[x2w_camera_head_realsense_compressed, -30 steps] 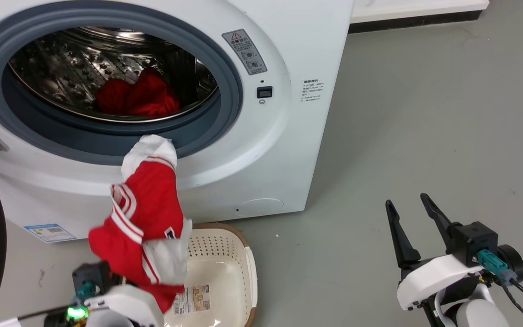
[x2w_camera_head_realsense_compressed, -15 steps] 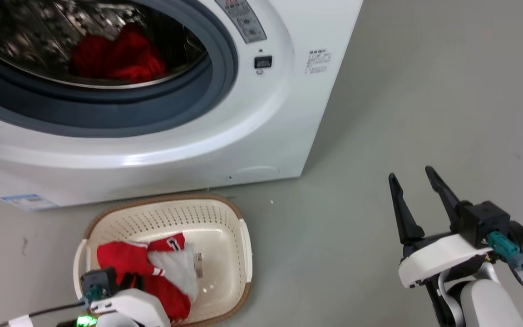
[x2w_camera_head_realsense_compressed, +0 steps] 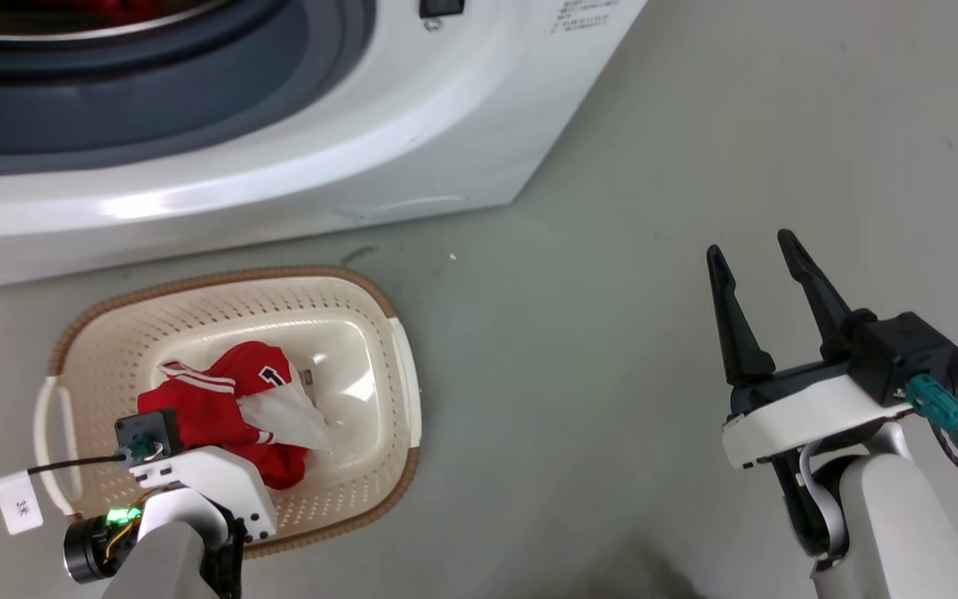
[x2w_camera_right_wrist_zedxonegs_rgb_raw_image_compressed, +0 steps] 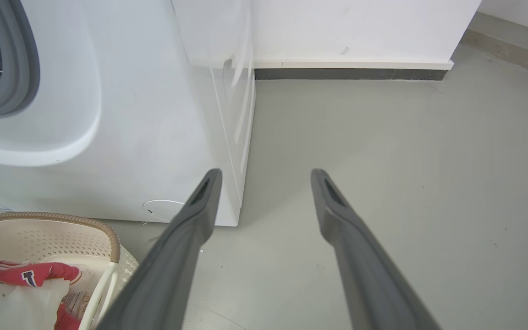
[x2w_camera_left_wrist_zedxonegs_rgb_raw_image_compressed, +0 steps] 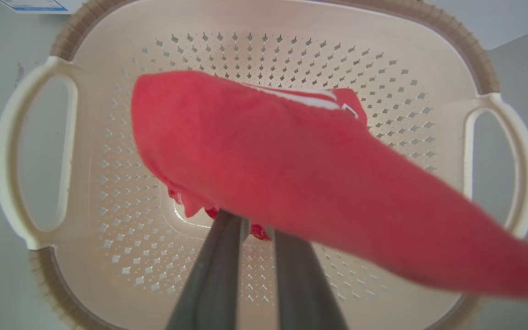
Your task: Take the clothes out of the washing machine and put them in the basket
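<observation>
One of the clothes, a red garment with white panels (x2w_camera_head_realsense_compressed: 221, 399), lies in the cream basket (x2w_camera_head_realsense_compressed: 279, 274) on the floor before the washing machine (x2w_camera_head_realsense_compressed: 279, 183). My left wrist is right over it. In the left wrist view the left gripper (x2w_camera_left_wrist_zedxonegs_rgb_raw_image_compressed: 257, 222) has its fingers (x2w_camera_left_wrist_zedxonegs_rgb_raw_image_compressed: 218, 266) close together, their tips buried under the red cloth (x2w_camera_left_wrist_zedxonegs_rgb_raw_image_compressed: 268, 156) draped above the basket (x2w_camera_left_wrist_zedxonegs_rgb_raw_image_compressed: 291, 50). A sliver of red (x2w_camera_head_realsense_compressed: 125, 7) shows in the drum at the top edge. My right gripper (x2w_camera_head_realsense_compressed: 747, 245) (x2w_camera_right_wrist_zedxonegs_rgb_raw_image_compressed: 266, 172) stands open over bare floor to the right, holding nothing.
The washer's front corner (x2w_camera_right_wrist_zedxonegs_rgb_raw_image_compressed: 227, 137) stands just left of my right fingers. Grey floor (x2w_camera_head_realsense_compressed: 612, 291) stretches to the right of the basket (x2w_camera_right_wrist_zedxonegs_rgb_raw_image_compressed: 62, 217). A dark skirting strip (x2w_camera_right_wrist_zedxonegs_rgb_raw_image_compressed: 351, 73) runs under a white wall behind.
The head camera has tilted down, so the porthole slid up partly out of view. My left gripper brought the red garment from in front of the porthole down into the basket. The right gripper stayed open.
</observation>
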`<state>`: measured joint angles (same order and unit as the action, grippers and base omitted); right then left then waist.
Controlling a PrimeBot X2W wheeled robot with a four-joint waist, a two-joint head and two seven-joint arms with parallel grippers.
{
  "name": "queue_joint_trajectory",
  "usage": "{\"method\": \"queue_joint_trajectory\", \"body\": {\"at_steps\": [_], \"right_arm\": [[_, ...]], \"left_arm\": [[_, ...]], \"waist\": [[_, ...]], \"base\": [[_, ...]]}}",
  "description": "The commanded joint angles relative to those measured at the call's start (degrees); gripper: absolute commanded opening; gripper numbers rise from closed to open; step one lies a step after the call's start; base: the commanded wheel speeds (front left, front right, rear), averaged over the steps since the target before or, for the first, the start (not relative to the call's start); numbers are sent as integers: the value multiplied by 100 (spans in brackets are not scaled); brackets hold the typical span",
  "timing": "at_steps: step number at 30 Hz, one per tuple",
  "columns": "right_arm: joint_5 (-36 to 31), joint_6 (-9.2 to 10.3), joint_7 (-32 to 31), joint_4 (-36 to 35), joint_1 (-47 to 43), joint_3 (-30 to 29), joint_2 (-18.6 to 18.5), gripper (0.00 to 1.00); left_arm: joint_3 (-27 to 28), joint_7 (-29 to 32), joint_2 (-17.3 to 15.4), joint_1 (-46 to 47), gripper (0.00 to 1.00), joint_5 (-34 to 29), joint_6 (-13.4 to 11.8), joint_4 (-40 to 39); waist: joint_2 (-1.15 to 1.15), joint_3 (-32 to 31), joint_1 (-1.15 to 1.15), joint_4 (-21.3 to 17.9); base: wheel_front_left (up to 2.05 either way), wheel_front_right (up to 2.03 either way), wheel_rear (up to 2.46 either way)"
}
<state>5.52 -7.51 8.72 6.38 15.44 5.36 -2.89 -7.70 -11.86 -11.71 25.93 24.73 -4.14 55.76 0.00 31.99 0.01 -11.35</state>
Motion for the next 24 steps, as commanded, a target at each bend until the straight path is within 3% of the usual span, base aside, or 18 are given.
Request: {"method": "queue_joint_trajectory", "body": {"at_steps": [1, 13, 16, 18, 24], "right_arm": [[49, 4, 67, 27, 169, 14, 4, 100], [107, 4, 251, 248, 398, 67, 3, 100], [103, 4, 268, 291, 447, 80, 3, 100], [94, 4, 286, 335, 458, 85, 3, 100], [106, 4, 332, 514, 394, 40, 2, 100]], "left_arm": [[9, -53, 10, 237, 0, 38, 33, 250], [-84, -23, 147, 845, 2, 88, 164, 1457], [-92, 27, 139, 932, 44, 111, 165, 1587], [-78, 62, 149, 955, 100, 148, 178, 1645], [-136, 22, 196, 840, 100, 170, 259, 1735]], "waist": [[0, 396, -1, -194], [0, 762, -1, -264], [0, 781, -1, -261], [0, 748, -1, -255], [0, 308, -1, -163]], "base": [[0, 0, 0], [0, 0, 0], [0, 0, 0], [0, 0, 0], [0, 0, 0]]}}
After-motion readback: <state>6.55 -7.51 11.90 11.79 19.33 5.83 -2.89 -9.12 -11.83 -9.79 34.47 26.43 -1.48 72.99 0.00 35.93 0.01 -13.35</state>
